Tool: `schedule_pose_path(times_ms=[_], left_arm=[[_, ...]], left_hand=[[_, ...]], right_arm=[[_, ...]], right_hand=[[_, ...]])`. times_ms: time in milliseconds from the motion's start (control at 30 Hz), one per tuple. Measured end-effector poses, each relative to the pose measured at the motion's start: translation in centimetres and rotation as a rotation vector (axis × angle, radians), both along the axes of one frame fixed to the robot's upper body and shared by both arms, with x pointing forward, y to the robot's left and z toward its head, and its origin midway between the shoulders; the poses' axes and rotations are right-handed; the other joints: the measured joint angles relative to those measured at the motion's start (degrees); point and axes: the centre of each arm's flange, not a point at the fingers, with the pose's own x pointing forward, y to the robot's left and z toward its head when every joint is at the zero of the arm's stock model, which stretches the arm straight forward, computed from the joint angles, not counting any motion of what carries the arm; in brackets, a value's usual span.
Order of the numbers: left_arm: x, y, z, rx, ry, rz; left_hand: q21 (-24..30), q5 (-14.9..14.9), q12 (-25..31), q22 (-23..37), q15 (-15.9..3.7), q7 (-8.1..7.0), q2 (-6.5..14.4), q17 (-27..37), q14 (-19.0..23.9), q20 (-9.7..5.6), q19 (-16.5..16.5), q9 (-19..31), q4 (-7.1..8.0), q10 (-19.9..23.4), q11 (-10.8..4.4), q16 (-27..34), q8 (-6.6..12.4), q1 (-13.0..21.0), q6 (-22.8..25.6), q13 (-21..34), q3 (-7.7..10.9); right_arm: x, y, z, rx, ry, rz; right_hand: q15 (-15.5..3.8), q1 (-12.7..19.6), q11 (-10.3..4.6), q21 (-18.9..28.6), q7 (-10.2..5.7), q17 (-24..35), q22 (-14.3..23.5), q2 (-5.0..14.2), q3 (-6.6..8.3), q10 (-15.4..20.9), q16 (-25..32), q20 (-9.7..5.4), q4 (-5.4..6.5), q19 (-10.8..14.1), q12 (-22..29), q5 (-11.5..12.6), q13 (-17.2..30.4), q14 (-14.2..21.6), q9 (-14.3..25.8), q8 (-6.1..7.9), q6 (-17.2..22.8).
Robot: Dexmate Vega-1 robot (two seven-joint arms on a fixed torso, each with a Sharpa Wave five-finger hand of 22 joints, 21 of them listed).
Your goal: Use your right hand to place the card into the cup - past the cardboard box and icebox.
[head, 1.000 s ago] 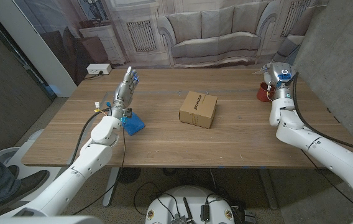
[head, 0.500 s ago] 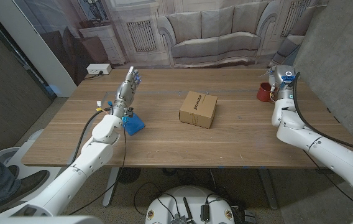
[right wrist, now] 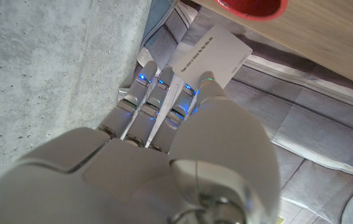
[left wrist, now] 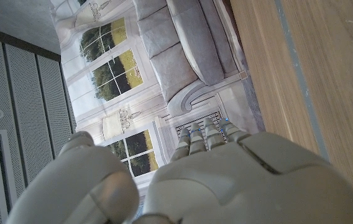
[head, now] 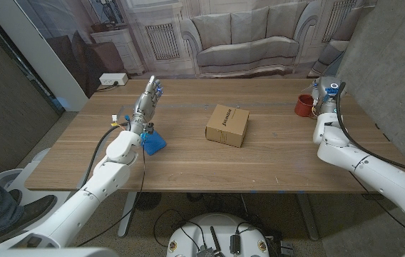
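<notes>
Holding the white printed plastic card (right wrist: 217, 53) pinched in my right hand (head: 324, 93) at the right of the frame, I sit just beside the red round cup (head: 303, 106). Transit past the brown cardboard box (head: 227, 125) and blue icebox (head: 153, 142) looks complete; insertion remains. Left hand (head: 145, 106) stands empty, fingers extended.

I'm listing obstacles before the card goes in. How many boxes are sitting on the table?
2: the cardboard box near the table's middle, and the small blue icebox on the robot's left side, just beside the left arm. Part of the icebox is hidden behind that arm.
</notes>
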Motion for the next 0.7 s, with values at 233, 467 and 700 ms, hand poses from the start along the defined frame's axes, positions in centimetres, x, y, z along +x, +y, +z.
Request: schedule_pose_path(times_ms=[233,467,700], left_arm=[[-0.27,0.0,-0.26,0.003,0.005,0.002],[-0.39,0.12,-0.54,0.003,0.009,0.004],[-0.52,0.29,-0.95,0.0,0.016,0.006]], left_hand=[[0.0,0.0,0.0,0.0,0.0,0.0,0.01,0.0,0.0,0.0,0.0,0.0,0.0,0.0,0.0,0.0,0.0,0.01,0.0,0.0,0.0],[0.0,-0.12,0.0,0.0,0.0,0.0,0.24,0.0,0.0,0.0,0.0,0.0,0.0,0.0,0.0,0.0,0.0,0.24,0.0,0.0,0.0],[0.0,-0.23,0.0,0.0,0.0,0.0,0.24,0.0,0.0,0.0,0.0,0.0,0.0,0.0,0.0,0.0,0.0,0.24,0.0,0.0,0.0]], right_arm=[[0.36,-0.58,-0.16,0.02,0.034,-0.028],[0.67,-0.67,-0.24,0.026,0.058,-0.039],[0.99,-0.69,-0.33,0.032,0.081,-0.05]], right_hand=[[-0.03,0.0,0.0,0.0,0.0,0.0,0.0,0.0,0.0,0.0,0.0,0.0,0.0,0.01,0.0,0.0,-0.02,0.02,-0.02,0.1,0.0],[-0.32,0.0,0.0,0.0,0.01,0.0,0.01,0.0,0.0,0.0,0.0,0.0,0.0,0.01,0.0,0.0,0.2,0.32,0.01,0.11,-0.01],[-0.32,0.0,0.0,-0.23,-0.01,0.04,0.01,0.0,0.01,0.0,0.0,0.0,0.0,0.01,0.0,0.0,0.23,0.32,0.48,0.46,-0.41]])
